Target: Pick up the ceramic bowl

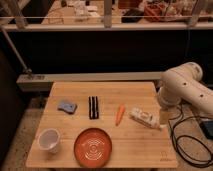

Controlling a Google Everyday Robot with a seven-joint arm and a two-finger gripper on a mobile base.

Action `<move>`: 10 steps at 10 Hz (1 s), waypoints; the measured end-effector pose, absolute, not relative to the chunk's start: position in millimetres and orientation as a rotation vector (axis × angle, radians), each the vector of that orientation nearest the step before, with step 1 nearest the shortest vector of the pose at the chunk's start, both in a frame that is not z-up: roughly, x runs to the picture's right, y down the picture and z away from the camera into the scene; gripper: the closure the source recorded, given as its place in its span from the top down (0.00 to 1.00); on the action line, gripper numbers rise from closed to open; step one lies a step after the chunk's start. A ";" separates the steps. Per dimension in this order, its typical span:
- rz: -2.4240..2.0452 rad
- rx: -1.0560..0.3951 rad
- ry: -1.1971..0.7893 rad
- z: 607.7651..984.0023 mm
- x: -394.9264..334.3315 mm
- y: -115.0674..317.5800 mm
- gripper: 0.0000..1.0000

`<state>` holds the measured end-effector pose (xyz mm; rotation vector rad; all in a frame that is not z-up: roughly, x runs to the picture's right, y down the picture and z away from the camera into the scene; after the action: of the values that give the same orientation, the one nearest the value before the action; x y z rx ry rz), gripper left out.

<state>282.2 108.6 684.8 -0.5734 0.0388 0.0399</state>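
Observation:
The ceramic bowl [93, 147] is a wide, shallow orange-red dish with faint white rings in its centre. It sits upright at the front middle of the wooden table [105, 91]. My white arm [182, 90] comes in from the right. The gripper [163, 119] hangs at the table's right edge, well to the right of the bowl and a little behind it, close to a white packet [143, 117]. Nothing shows in its grasp.
A white cup [49, 140] stands left of the bowl. Behind the bowl lie a blue sponge [66, 106], a black bar-shaped object [93, 107] and an orange carrot [119, 114]. Black cables [192, 146] lie on the floor at right. A railing [105, 26] runs behind the table.

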 end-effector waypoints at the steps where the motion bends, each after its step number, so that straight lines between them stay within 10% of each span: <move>1: 0.020 -0.573 0.038 683.3 277.1 112.1 0.80; 10: -0.200 -0.568 -0.001 675.1 202.0 132.4 0.80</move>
<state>202.0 132.4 675.1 -0.5683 -0.0007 -0.2003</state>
